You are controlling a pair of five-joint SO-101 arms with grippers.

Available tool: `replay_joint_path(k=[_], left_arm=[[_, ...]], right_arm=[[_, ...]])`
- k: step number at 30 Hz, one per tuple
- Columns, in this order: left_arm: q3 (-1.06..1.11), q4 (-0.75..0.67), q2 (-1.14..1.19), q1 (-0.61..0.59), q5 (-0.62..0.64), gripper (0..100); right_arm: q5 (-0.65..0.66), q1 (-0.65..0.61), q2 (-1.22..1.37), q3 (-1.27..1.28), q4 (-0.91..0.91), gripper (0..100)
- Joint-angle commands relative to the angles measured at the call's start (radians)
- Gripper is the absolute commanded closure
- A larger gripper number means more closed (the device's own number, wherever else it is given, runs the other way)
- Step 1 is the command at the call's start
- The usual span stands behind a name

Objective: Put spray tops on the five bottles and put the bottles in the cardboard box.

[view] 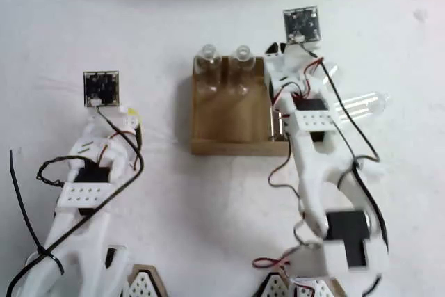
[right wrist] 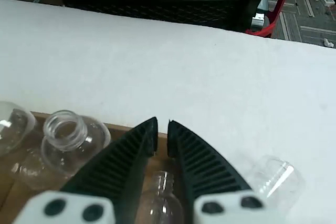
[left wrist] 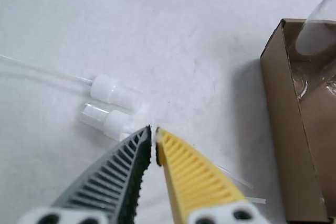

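Bottles [view: 243, 67] in cardboard box [view: 229, 147]; left pincer [left wrist: 154, 132] narrow beside spray tops [left wrist: 105, 88], right pincer [right wrist: 163, 127] narrow over box.

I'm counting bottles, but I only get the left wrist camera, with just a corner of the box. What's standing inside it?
Observer: Two open-necked ones stand at the back of the cardboard box: a left bottle and a second bottle beside it.
Operator: Where's the other arm?
Observer: The right gripper hangs over the box's right side, just above a third bottle.
Operator: Any outside?
Observer: A fourth bottle lies on its side on the table, right of the box.
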Motion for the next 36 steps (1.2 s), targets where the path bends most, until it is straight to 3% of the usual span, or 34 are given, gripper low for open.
replay_joint_path(k=[1, 9, 12, 16, 23, 36], left_arm=[[-0.003, -0.025, -0.012, 0.013, -0.009, 98], [-0.003, -0.021, -0.012, 0.013, -0.009, 98], [-0.003, -0.021, -0.012, 0.013, -0.009, 98], [-0.003, -0.020, -0.012, 0.013, -0.009, 98], [-0.003, -0.023, -0.012, 0.013, -0.009, 98], [-0.003, -0.025, -0.012, 0.013, -0.009, 98]], right_arm=[[0.018, -0.001, -0.216, -0.026, 0.268, 98.1], [0.018, -0.008, -0.079, -0.275, 0.704, 97.7], [0.011, -0.015, 0.045, -0.384, 0.814, 90.3], [0.011, -0.018, 0.186, -0.512, 0.837, 79.4], [0.009, -0.018, 0.364, -0.736, 0.903, 88.9], [0.011, -0.024, 0.573, -0.954, 0.964, 89.3]])
